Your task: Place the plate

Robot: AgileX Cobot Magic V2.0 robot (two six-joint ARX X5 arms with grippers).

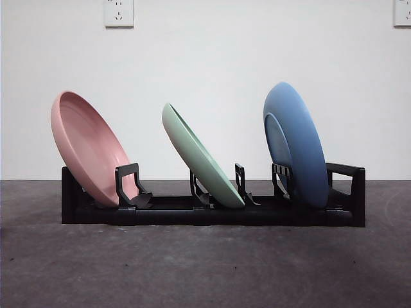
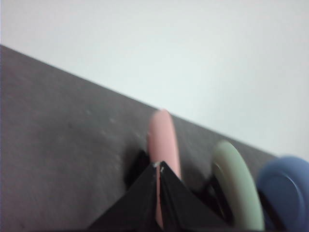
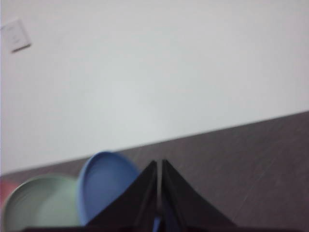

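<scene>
I'm seeing a grey table (image 1: pixel 192 269) lying under everything, white wall (image 1: pixel 212 64) standing behind, two wall sockets (image 1: pixel 119 12) showing high up.

— What sort of place is this looking like?

— A bare test room or lab, not a lived-in kitchen. A plain white wall (image 1: pixel 212 58) is standing behind a dark grey table (image 1: pixel 192 269), and two wall sockets (image 1: pixel 119 12) are showing high above the dish rack (image 1: pixel 212 212).

— And the rack itself?

— It is holding three plates, pink (image 1: pixel 87 147), green (image 1: pixel 199 157) and blue (image 1: pixel 295 144), alone on the table.
</scene>
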